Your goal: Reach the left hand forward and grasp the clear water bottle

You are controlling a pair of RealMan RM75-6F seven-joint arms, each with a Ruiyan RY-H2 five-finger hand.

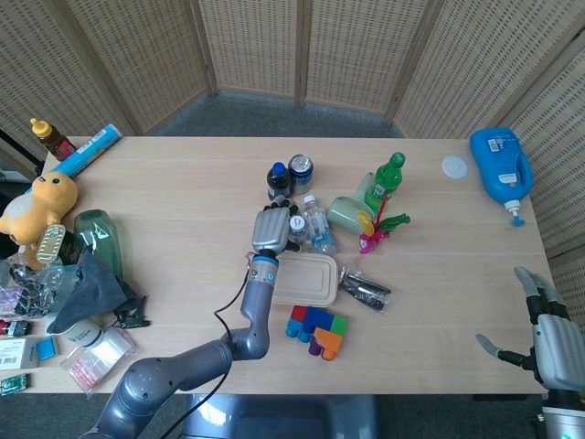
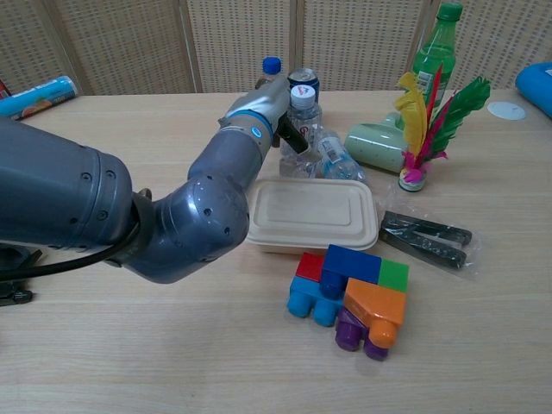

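The clear water bottle [image 2: 303, 117] with a white cap stands upright in the middle of the table, behind the beige food box; from above its cap [image 1: 297, 222] shows beside my knuckles. My left hand [image 1: 271, 229] is reached forward against the bottle's left side, and its dark fingers [image 2: 290, 138] curl around the bottle's body, gripping it. A second clear bottle [image 2: 335, 159] lies on its side just to the right, touching the upright one. My right hand [image 1: 547, 337] hangs past the table's near right corner, fingers apart and holding nothing.
A dark blue-capped bottle [image 1: 278, 176] and a can [image 1: 301, 170] stand just behind the hand. A beige food box [image 2: 315, 211], toy blocks [image 2: 349, 293], a black packet [image 2: 427, 238], a green bottle [image 1: 386, 183] and a feather shuttlecock [image 2: 418, 129] crowd the right.
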